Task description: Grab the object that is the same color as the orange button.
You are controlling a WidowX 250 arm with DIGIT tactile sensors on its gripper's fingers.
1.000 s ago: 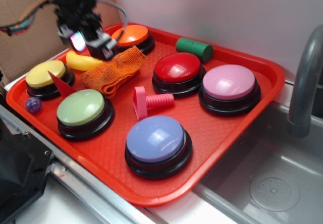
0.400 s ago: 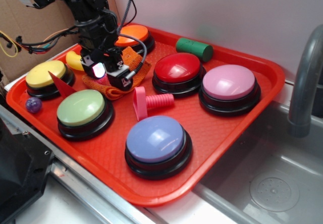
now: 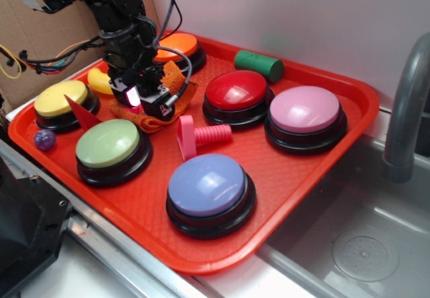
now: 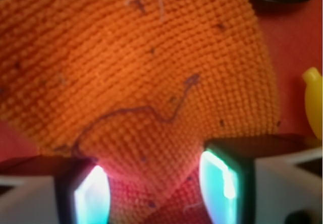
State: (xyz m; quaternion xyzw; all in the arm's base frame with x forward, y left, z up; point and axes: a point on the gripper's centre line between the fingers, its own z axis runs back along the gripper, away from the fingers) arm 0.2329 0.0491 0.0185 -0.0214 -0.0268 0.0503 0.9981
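**Wrist view: my jaws were down on the orange cloth**

My gripper sat low on the orange cloth. My two fingers stood apart, one on each side of a cloth corner, not yet squeezing it. The cloth lay on the red tray, between the orange button and the yellow banana. The banana was just beside me.

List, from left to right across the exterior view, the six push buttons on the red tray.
Yellow button → green button → orange button → purple button → red button → pink button.
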